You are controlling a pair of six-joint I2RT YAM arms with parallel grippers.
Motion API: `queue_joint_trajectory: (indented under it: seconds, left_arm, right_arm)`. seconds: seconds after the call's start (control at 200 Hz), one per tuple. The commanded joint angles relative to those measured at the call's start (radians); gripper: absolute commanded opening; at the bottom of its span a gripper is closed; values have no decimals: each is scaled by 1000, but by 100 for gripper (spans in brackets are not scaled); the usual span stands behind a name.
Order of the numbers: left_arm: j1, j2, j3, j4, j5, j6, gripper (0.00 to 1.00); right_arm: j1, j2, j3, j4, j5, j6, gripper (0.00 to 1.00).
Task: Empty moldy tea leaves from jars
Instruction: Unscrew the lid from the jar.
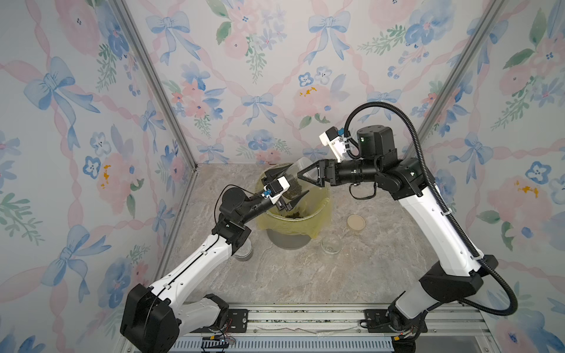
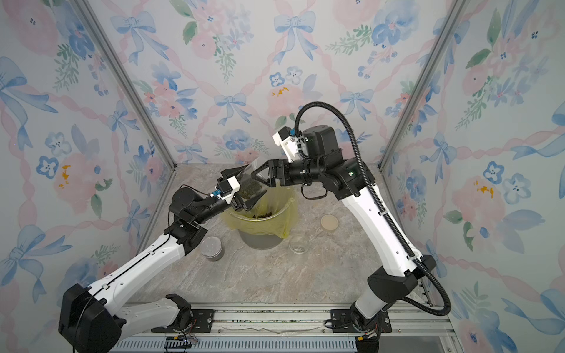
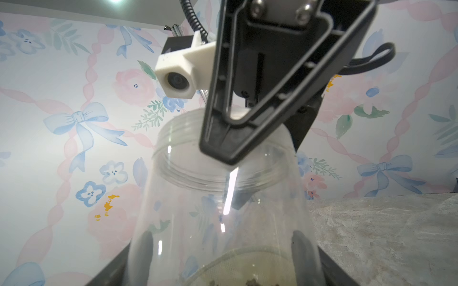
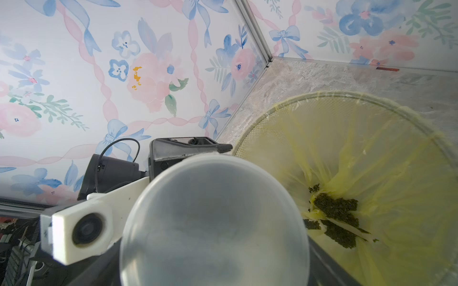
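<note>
Left of the bin [image 1: 287, 241], the left-hand jar [image 2: 211, 247] is standing upright on the worktop [image 1: 336, 275], close beside the left arm.

Above the bin's left rim, the left tool [image 1: 294, 182] is reaching in. Its fingers [image 3: 146, 252] are lying against opposite walls of the held jar [image 1: 296, 168], so it is gripping that jar about its body. The held jar is hanging tilted over the bin, clear of the worktop. A portion of tea leaves [image 2: 250, 189] is showing inside it, near the left tool.

Inside the bin, a dark clump [image 4: 334, 215] of leaves is lying on the yellow liner [image 1: 324, 211].

Above the bin's right rim, the right tool [image 1: 301, 176] is meeting the held jar at its threaded neck [image 3: 218, 173]. Its jaws are standing wide open on either side of that end. I cannot tell whether they are pressing on the jar.

Right of the bin, the right-hand jar [image 1: 330, 244] is standing upright on the worktop, just beside the bin wall and looking clear throughout. Farther right of the bin, a flat tan lid [image 1: 356, 222] is lying on the worktop, apart from that jar.
</note>
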Motion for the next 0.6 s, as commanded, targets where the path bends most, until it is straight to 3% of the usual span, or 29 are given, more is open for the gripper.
queue_joint_trajectory:
  seconds: [0.0, 0.115, 0.395, 0.495, 0.595]
  left_arm:
    - [-4, -41, -19, 32, 7, 26, 59]
    - [-7, -52, -30, 31, -13, 51, 55]
    - [-43, -83, -41, 32, -134, 138, 53]
    - [-47, -91, -40, 39, -178, 164, 52]
    - [-47, -95, -44, 67, -233, 190, 52]
  right_arm:
    - [18, -7, -32, 65, -39, -7, 92]
    - [15, -10, -49, 75, -36, -19, 100]
    - [-22, -62, -132, 176, -27, 14, 96]
    - [-29, -99, -202, 271, -14, 42, 96]
    - [-27, -170, -370, 488, 3, 120, 96]
